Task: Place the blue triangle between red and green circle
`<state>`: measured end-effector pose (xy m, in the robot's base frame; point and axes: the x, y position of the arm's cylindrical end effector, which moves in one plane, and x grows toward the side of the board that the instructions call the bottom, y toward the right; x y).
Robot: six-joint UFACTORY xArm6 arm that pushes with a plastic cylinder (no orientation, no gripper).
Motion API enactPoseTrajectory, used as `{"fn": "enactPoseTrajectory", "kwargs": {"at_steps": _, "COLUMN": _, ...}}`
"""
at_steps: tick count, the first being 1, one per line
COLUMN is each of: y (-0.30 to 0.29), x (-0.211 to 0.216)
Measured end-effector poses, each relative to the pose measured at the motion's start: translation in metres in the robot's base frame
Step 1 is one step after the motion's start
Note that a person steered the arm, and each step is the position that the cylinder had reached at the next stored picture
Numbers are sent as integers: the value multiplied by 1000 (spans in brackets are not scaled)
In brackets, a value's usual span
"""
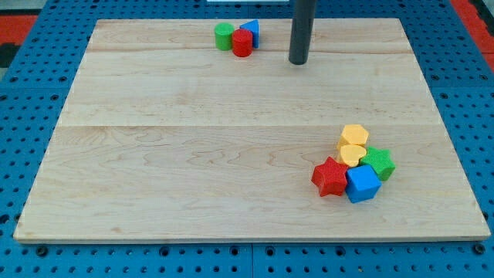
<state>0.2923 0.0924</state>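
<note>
Near right on the bench, a red star, blue cube, green star and two yellow blocks cluster. Far middle, the blue triangle touches the red circle, beside the green circle. My tip stands right of them; there is no claw.

A pale wooden board lies on a blue perforated surface, with something red, perhaps flooring, beyond.

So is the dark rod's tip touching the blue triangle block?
No, my tip stands apart on bare wood, to the view's right of the blue triangle block.
</note>
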Motion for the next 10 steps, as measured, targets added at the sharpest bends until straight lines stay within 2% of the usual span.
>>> {"fn": "enactPoseTrajectory", "kwargs": {"at_steps": 2, "y": 10, "x": -52}}
{"fn": "enactPoseTrajectory", "kwargs": {"at_steps": 3, "y": -6, "x": -69}}
{"fn": "enactPoseTrajectory", "kwargs": {"at_steps": 5, "y": -61, "x": -75}}
{"fn": "enactPoseTrajectory", "kwargs": {"at_steps": 7, "y": -111, "x": -56}}
{"fn": "enactPoseTrajectory", "kwargs": {"at_steps": 8, "y": -121, "x": -63}}
{"fn": "enactPoseTrajectory", "kwargs": {"at_steps": 9, "y": -122, "x": -90}}
{"fn": "enactPoseTrajectory", "kwargs": {"at_steps": 10, "y": -150, "x": -90}}
